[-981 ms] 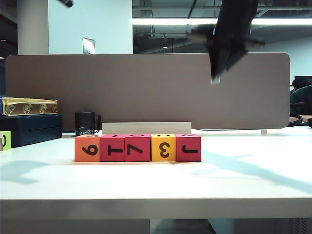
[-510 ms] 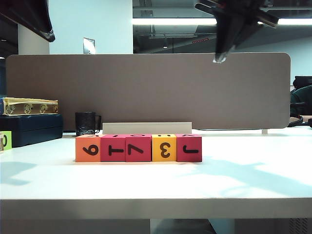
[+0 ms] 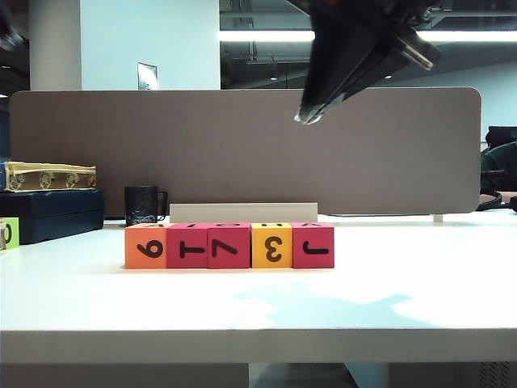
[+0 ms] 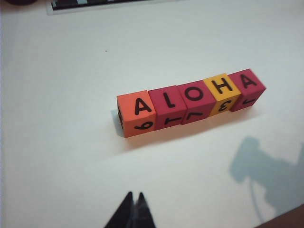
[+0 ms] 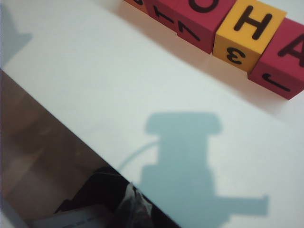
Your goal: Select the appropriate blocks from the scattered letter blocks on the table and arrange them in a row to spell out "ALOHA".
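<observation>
Here the blocks (image 4: 190, 99) spell ALOHA on the table (image 4: 71, 166); left gripper (image 4: 133, 202) and right gripper (image 3: 309, 118) hang clenched, empty.

Five foam blocks (image 3: 229, 245) sit side by side in one touching row on the white table (image 3: 404, 283), left of centre in the exterior view. From left to right they are orange (image 3: 145, 247), crimson (image 3: 187, 246), crimson (image 3: 229, 246), yellow (image 3: 271, 246) and crimson (image 3: 313, 245). Their front faces show sideways 6, T, 7, 3 and J. In the left wrist view their top faces read A, L, O, H, A.
</observation>
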You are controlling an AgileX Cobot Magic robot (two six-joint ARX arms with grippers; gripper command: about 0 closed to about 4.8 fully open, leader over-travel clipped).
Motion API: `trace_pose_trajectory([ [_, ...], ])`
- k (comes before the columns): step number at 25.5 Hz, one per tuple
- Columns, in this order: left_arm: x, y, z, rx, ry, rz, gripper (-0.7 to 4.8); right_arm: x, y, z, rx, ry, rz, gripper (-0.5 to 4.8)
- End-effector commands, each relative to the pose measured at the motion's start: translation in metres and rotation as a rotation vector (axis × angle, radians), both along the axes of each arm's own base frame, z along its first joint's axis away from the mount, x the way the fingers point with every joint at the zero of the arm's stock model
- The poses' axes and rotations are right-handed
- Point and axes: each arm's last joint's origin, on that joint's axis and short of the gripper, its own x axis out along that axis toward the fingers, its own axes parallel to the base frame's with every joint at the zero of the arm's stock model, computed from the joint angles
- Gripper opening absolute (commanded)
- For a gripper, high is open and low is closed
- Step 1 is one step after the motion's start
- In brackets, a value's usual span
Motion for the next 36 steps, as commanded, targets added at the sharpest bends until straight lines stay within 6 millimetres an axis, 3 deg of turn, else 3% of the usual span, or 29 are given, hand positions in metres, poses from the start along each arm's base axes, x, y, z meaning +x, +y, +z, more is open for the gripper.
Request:
trace_pose_trajectory([
  [1,-0.016,0.007,-0.006,-0.02,-0.065,0.038,-0.06,-0.001,0.004,0.004,-0.021,-0.097,-0.049,-0.01],
  [7,-0.032,0.014,-0.01,-0.011,-0.097,0.065,-0.06,0.0,0.003,0.004,-0.021,-0.097,-0.054,-0.01],
  [24,-0.033,0.014,-0.013,0.003,-0.064,0.065,-0.06,-0.006,0.004,0.001,-0.052,-0.063,-0.034,0.0],
  [29,-0.038,0.025,-0.013,0.019,-0.149,0.129,-0.06,-0.006,0.004,0.001,-0.052,-0.063,-0.034,0.0],
  [34,-0.03,0.043,-0.042,-0.096,-0.398,0.343,-0.06,-0.006,0.004,0.001,-0.052,-0.063,-0.034,0.0],
  [36,-0.033,0.052,-0.077,-0.16,-0.493,0.399,-0.06,-0.006,0.004,0.001,-0.052,-0.063,-0.034,0.0],
])
